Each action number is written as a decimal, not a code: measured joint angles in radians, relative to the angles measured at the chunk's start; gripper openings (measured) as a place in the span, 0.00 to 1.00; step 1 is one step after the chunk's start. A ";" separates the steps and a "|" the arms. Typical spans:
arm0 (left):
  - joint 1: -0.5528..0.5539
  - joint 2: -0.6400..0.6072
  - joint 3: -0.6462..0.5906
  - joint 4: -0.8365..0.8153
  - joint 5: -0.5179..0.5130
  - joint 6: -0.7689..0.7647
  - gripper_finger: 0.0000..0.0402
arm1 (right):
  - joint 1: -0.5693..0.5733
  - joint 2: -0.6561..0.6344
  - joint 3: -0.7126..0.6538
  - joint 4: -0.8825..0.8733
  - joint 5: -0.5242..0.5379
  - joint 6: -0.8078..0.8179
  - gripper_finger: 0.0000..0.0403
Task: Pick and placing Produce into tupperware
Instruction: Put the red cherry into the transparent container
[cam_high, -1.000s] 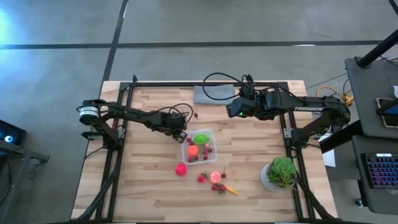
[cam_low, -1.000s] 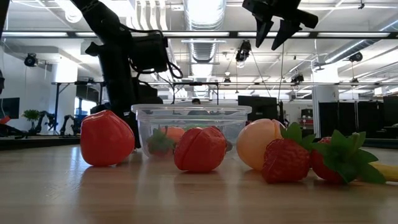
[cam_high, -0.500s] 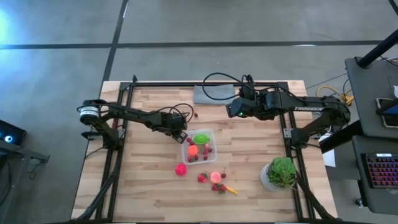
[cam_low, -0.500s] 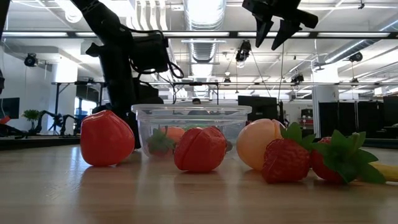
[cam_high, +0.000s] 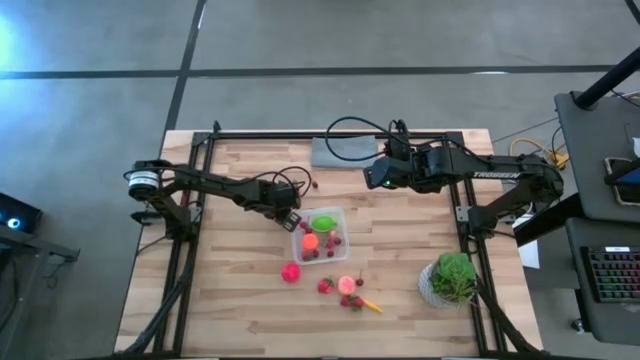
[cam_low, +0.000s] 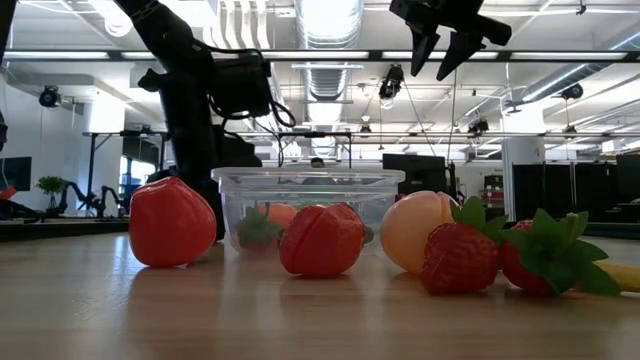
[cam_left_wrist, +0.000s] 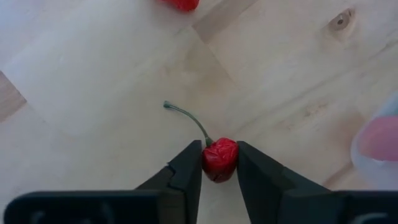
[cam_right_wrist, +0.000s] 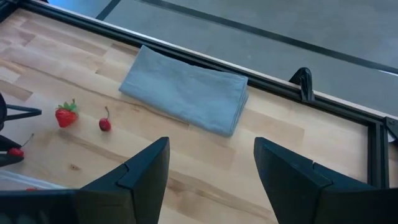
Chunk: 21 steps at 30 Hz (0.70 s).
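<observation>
A small dark-red cherry (cam_left_wrist: 220, 153) with a thin green stem (cam_left_wrist: 186, 118) sits between the fingers of my left gripper (cam_left_wrist: 219, 167), which is shut on it. This gripper (cam_high: 289, 213) stands low just left of the tupperware (cam_high: 334, 245). That clear box holds a green ball (cam_high: 322, 221), an orange ball (cam_high: 310, 240) and small red berries. A pink ball (cam_high: 290, 271), a peach ball (cam_high: 346, 284) and strawberries (cam_high: 326, 286) rest on the wood nearer the front. My right gripper (cam_right_wrist: 211, 174) hangs open high over the table's far middle (cam_high: 372, 180). My left gripper pinches the cherry's round body (cam_left_wrist: 210, 159) between its two fingers (cam_left_wrist: 186, 171), one on each side. The fingers come steeply from above, slanting down. The stem sticks out ahead of the fingers. Whether the cherry is off the wood, I cannot tell.
A folded grey cloth (cam_high: 340, 152) lies at the far edge, with a strawberry (cam_right_wrist: 66, 114) and another cherry (cam_right_wrist: 104, 124) near it. A leafy potted plant (cam_high: 452, 278) stands front right. Black frame rails (cam_high: 200, 200) run along the table's sides.
</observation>
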 joint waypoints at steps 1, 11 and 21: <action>0.000 -0.001 0.003 -0.010 0.010 0.000 0.19 | 0.000 0.000 0.000 0.000 0.000 0.000 0.56; -0.002 -0.078 0.019 -0.055 0.021 -0.007 0.17 | 0.001 0.000 0.000 -0.002 -0.003 -0.006 0.56; -0.027 -0.236 0.022 -0.069 0.057 0.042 0.17 | 0.000 0.000 0.000 -0.005 -0.003 -0.027 0.56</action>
